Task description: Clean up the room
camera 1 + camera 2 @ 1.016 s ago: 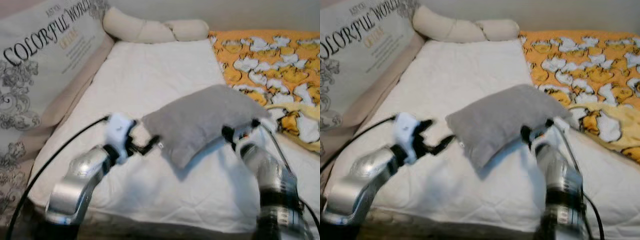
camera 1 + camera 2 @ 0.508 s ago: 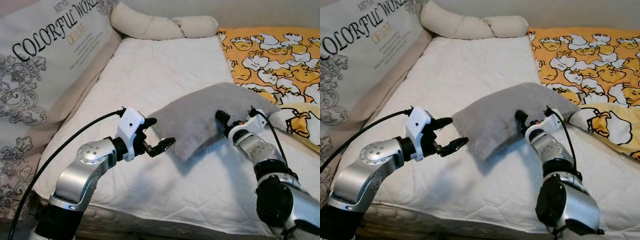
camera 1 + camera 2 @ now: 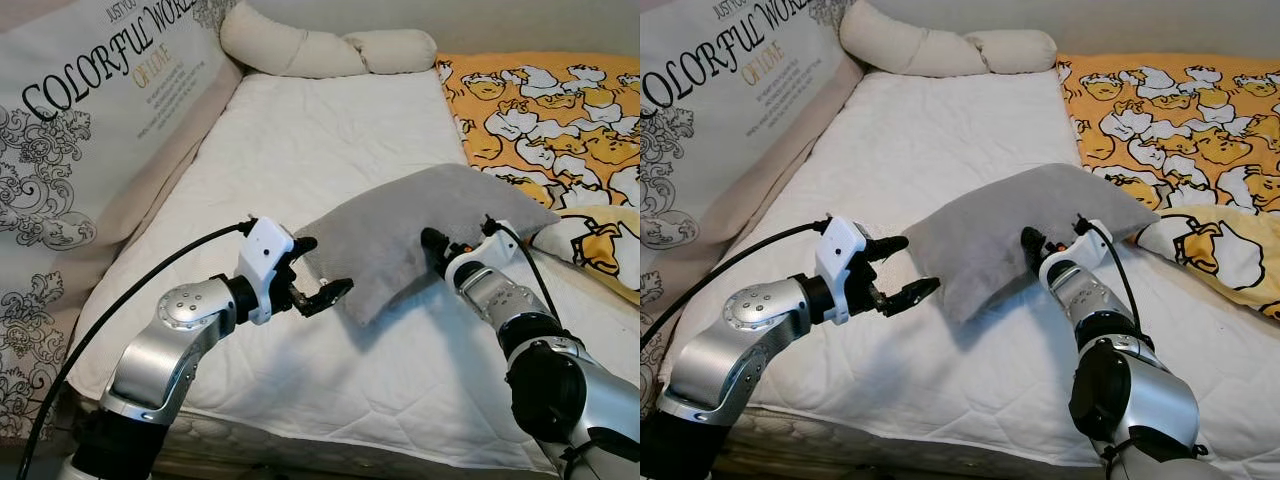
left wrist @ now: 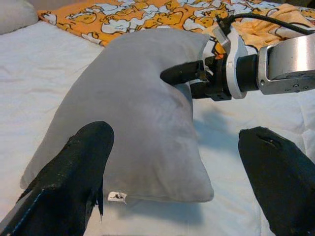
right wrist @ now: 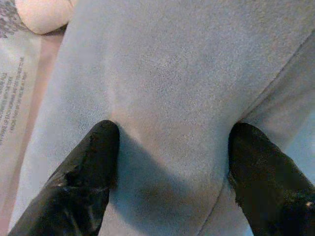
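The right gripper (image 5: pixel 167 167) has its fingers (image 5: pixel 83 172) spread wide and pressed into the grey pillow (image 3: pixel 420 230), the fabric bulging between them; from the head views its tips are buried in the pillow's right side, so whether they pinch a fold cannot be told. The left gripper (image 3: pixel 322 272) sits just beside the pillow's lower left corner with its fingers (image 4: pixel 74 182) apart, one above the other, not touching the fabric. In the left wrist view a small white tag (image 4: pixel 116 196) shows at the pillow's bottom edge. The pillow lies tilted on the white mattress (image 3: pixel 300 150), near the middle of the bed, its right end raised toward the right arm (image 3: pixel 500 300). Behind its right end, an orange blanket (image 3: pixel 540 110) with white and yellow cartoon figures covers the bed's right part, and a fold of it (image 3: pixel 600 245) lies just right of the pillow. A long cream bolster (image 3: pixel 310 50) lies across the head of the mattress. On the left a printed cushion (image 3: pixel 90 130) with black lettering and scrollwork leans along the bed's side, cut off by the frame. A black cable (image 3: pixel 130 300) runs down from the left wrist.
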